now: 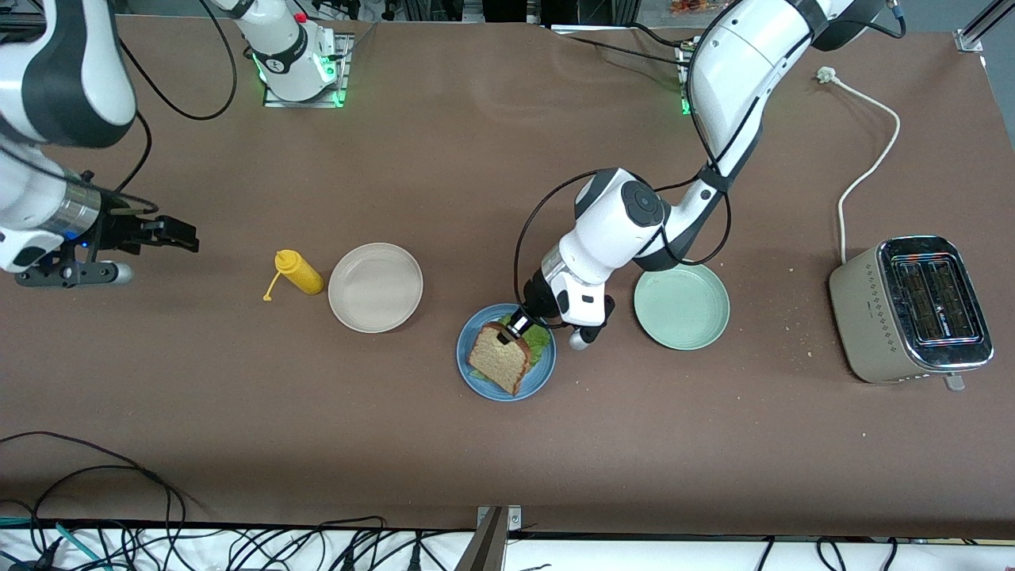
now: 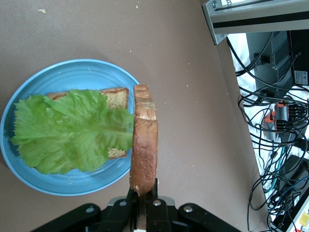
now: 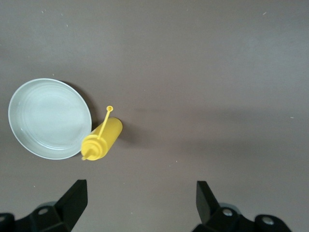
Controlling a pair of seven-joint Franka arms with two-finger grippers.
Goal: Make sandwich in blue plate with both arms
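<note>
The blue plate (image 1: 485, 386) sits near the table's middle, beside the pale green plate. On it lies a bread slice (image 2: 115, 98) covered by a ruffled green lettuce leaf (image 2: 67, 130). My left gripper (image 1: 507, 333) is shut on a second brown bread slice (image 1: 498, 359) and holds it on edge over the plate; in the left wrist view the slice (image 2: 144, 145) stands upright between the jaws beside the lettuce (image 1: 541, 339). My right gripper (image 1: 178, 235) is open and empty, moving above the table at the right arm's end.
A beige plate (image 1: 375, 286) and a lying yellow mustard bottle (image 1: 297, 272) sit toward the right arm's end. A pale green plate (image 1: 681, 306) is beside the blue plate. A toaster (image 1: 912, 308) stands at the left arm's end, its cord (image 1: 864, 170) trailing.
</note>
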